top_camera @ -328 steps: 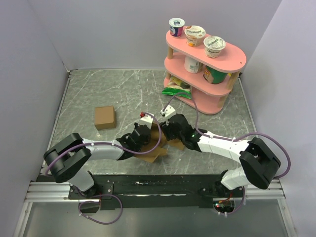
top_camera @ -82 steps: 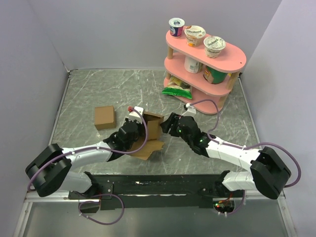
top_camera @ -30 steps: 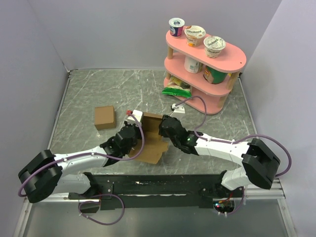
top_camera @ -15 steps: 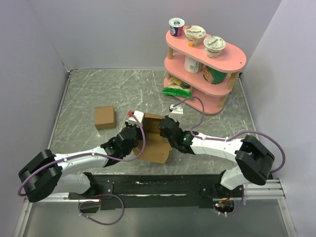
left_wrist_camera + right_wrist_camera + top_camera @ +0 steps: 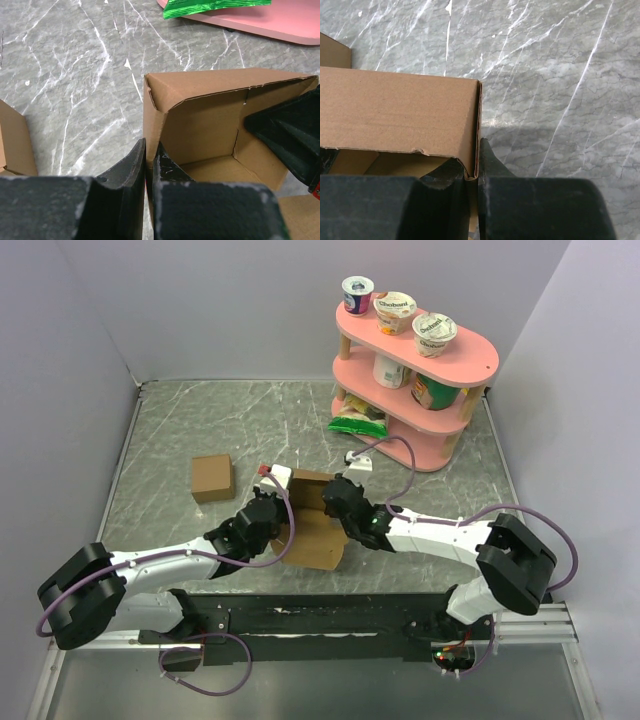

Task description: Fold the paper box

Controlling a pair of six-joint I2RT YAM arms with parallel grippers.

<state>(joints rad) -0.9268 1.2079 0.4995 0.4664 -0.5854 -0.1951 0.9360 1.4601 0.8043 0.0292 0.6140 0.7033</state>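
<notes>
Box sits on the table, mid-front, between both arms. It is right of the cube and apart from it, and well short of the pink shelf. It is half formed: walls up, open side toward the left wrist cam, and one flap lying flat on the table at the near side. Left gripper is clamped on the left wall, one finger outside and one inside, near the front corner. Right gripper is clamped on the opposite wall at its corner crease, with the wall edge sandwiched between the fingers. Neither is released; both are grasping cardboard.

Handling, as a judgement: light, thin board. The panels are stiff enough, but it hinges easily at the creases and will rack or collapse if pushed off-square. The surface is matte and not slippery, so a light pinch should hold, while a hard squeeze could dent or kink a wall. The best holds are wall edges close to a corner, where the crease adds stiffness, which is about where both grips are now. Mid-panel holds would bow. The loose flap should be taken near its free edge and swung about its crease, with the other arm bracing the body so the box doesn't slide.
</notes>
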